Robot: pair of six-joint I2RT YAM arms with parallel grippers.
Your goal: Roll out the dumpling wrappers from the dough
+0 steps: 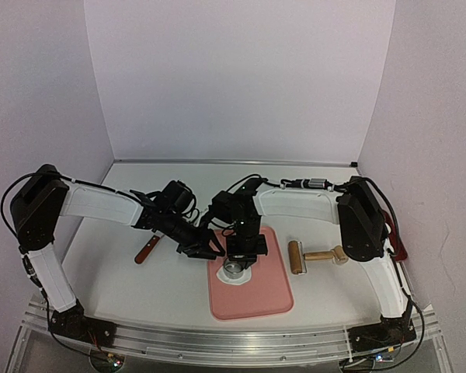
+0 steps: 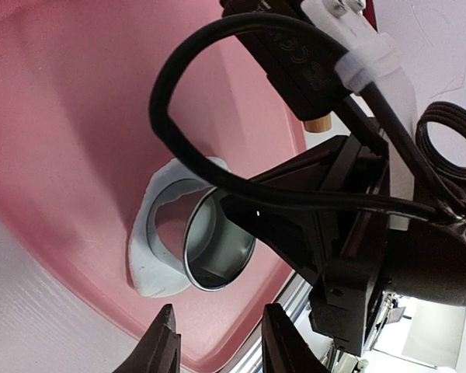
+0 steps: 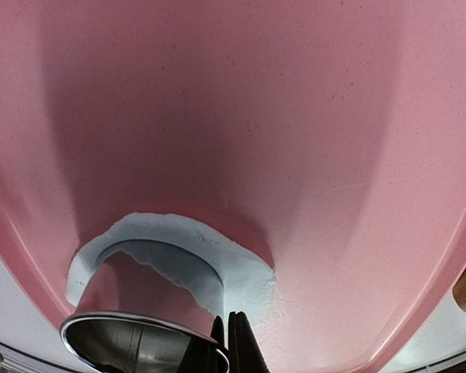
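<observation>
Right gripper (image 3: 230,330) closest to lens: jaws pressed together on the wall of the ring (image 3: 124,338), pinching it at the rim. Ring is upright, its mouth turned up.

Table (image 1: 155,287): white, both arms reaching in toward its middle.
Mat (image 1: 256,299): pink, flat on the table; all the work is by the middle of its left edge.
Pin (image 1: 314,256): lying just off the mat's right edge, untouched.
Tool (image 1: 146,250): brown handle, left of the mat, apart from everything.
Dough (image 3: 241,280): thin ragged sheet on the mat, directly under the ring.
Wrappers: none seen on the mat. Cannot tell whether a cut disc sits inside the ring.
Left gripper (image 2: 221,350): jaws apart, empty, hovering just beside the dough at the mat's edge.

Risks, as judged:
- A disc, if stuck in the ring, may fold or tear on release.
- Thin dough rim may cling to the metal and lift with it.
- Rim-only pinch: ring could pivot.
- Both grippers crowd one edge; a sideways move could knock them together.
</observation>
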